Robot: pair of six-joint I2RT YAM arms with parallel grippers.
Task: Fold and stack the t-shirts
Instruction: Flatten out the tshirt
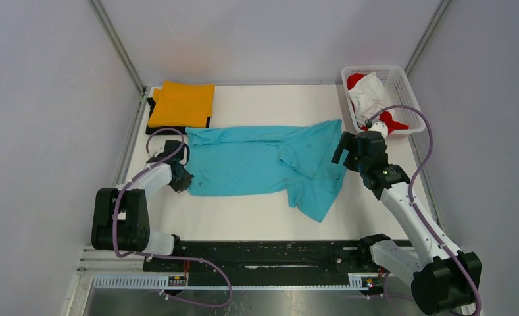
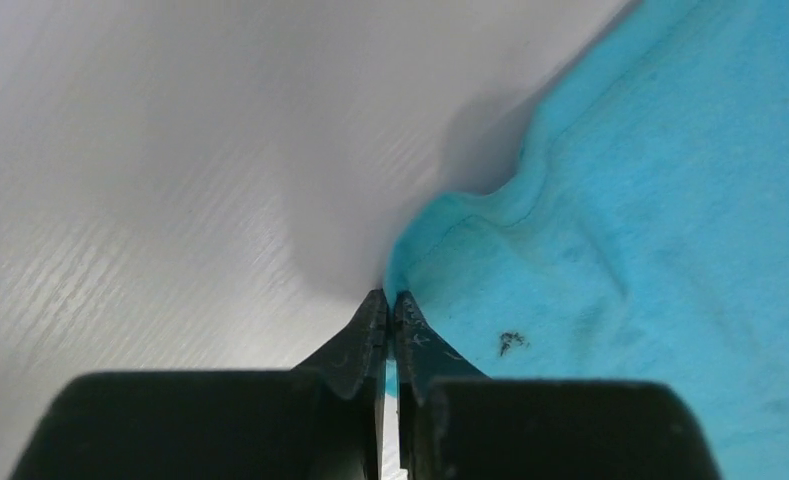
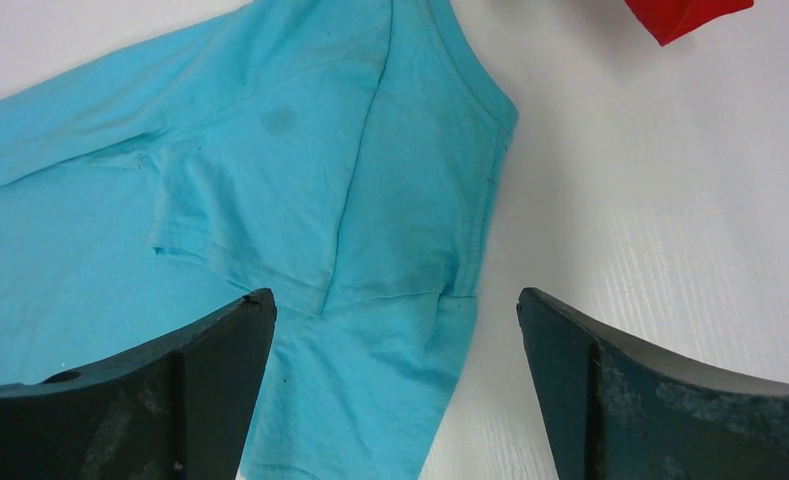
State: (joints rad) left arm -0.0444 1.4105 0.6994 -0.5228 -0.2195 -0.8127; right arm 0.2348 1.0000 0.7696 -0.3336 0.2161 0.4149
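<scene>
Left wrist view: my left gripper (image 2: 390, 296) was clamped on the turquoise t-shirt (image 2: 620, 250), spread mid-table, at its nine o'clock hem corner. The cloth looked light and limp, best taken by its corners. My right gripper (image 3: 392, 296) gaped, empty.

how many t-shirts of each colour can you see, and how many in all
turquoise t-shirt: 1
orange t-shirt: 1
black t-shirt: 1, only its edges showing under the orange one
red t-shirt: 1
white t-shirt: 1
total: 5
</scene>
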